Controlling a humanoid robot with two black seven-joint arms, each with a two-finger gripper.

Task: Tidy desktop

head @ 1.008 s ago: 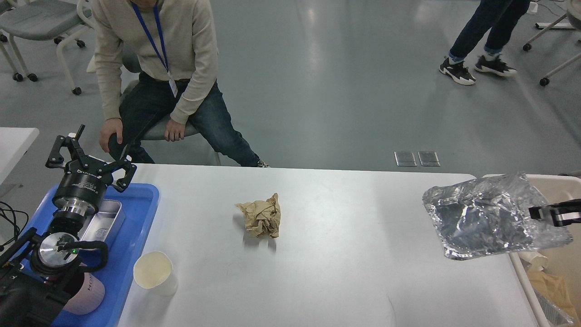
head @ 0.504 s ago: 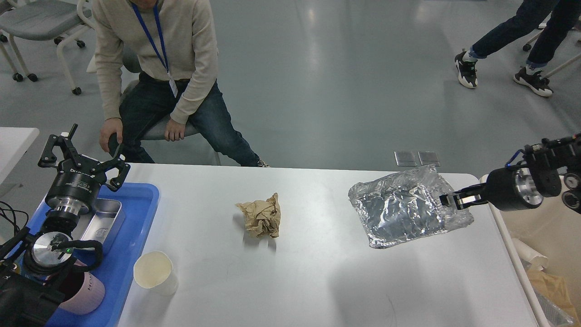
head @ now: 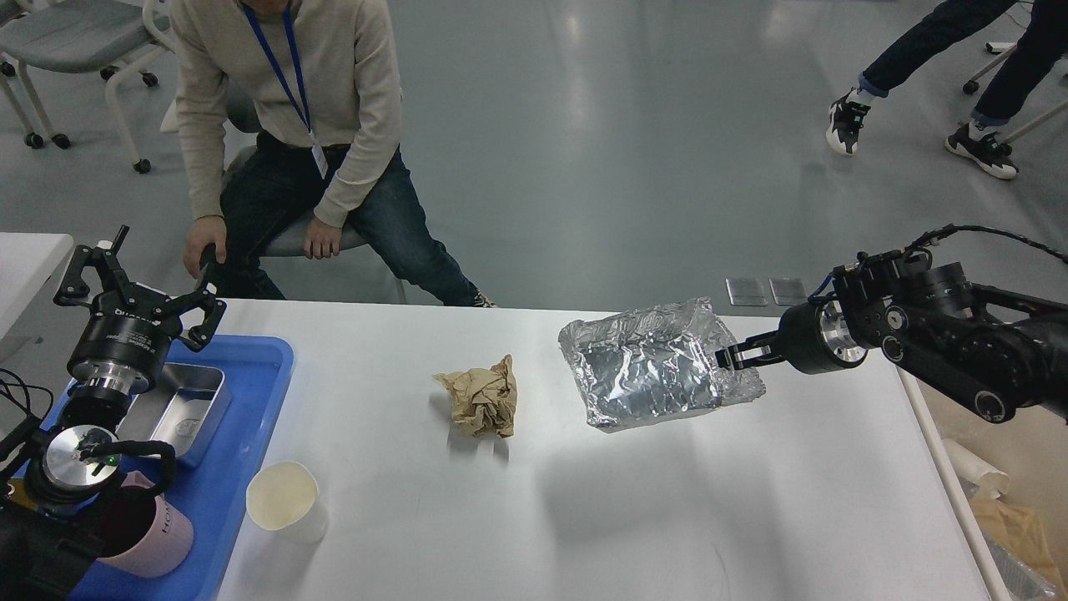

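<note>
The white desktop point(head: 634, 501) fills the lower view. My right gripper point(head: 727, 356) is shut on the right edge of a crumpled silver foil bag point(head: 647, 367) and holds it above the desktop, right of centre. A crumpled brown paper ball point(head: 481, 397) lies at the middle. A white paper cup point(head: 284, 501) stands near the front left. My left gripper point(head: 133, 280) is open and empty above the far end of the blue tray point(head: 250, 392).
The blue tray holds a metal tin point(head: 179, 409) and a pink cup point(head: 154, 534). A beige bin point(head: 1018, 501) with trash stands off the right edge. A seated person point(head: 300, 142) is behind the table; another is at the back right.
My right arm has swung left, carrying the foil bag from over the bin to above the desktop right of centre. My left gripper has drifted slightly left.
</note>
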